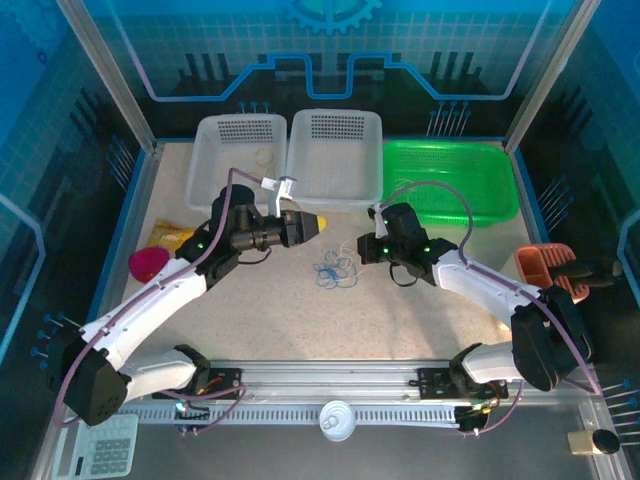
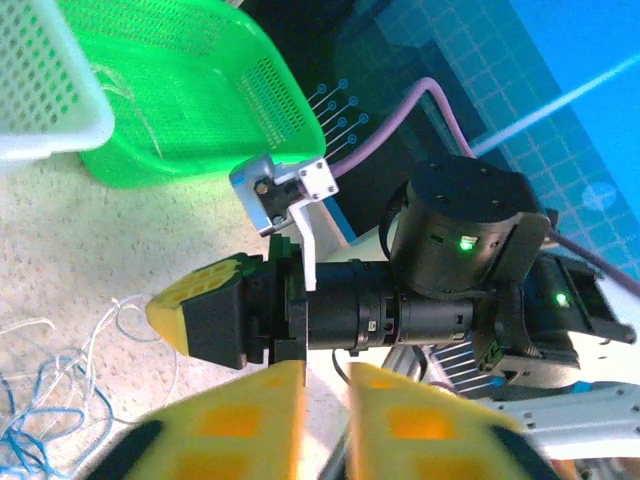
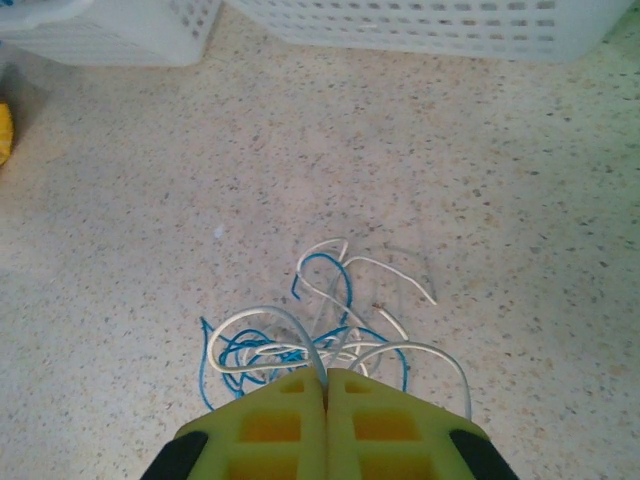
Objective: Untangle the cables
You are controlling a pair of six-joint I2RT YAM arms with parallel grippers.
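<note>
The cables (image 1: 335,270) lie in a small tangle of blue and white loops on the speckled table between the two arms. From the right wrist they spread just beyond the fingertips, cables (image 3: 300,335). My right gripper (image 3: 326,385) is shut, and a white cable loop runs into the seam between its yellow fingers. My left gripper (image 1: 316,228) hovers just left of and above the tangle, pointing right. Its fingers (image 2: 240,420) stand slightly apart with nothing held. In the left wrist view, the right gripper's yellow tip (image 2: 170,310) sits beside the cables (image 2: 60,400).
Two white baskets (image 1: 222,135) (image 1: 335,120) and a green basket (image 1: 450,180) line the far edge. Yellow (image 1: 170,235) and pink (image 1: 148,263) objects lie at the left, and an orange-brown holder (image 1: 545,262) at the right. A calculator (image 1: 100,450) sits near the rail.
</note>
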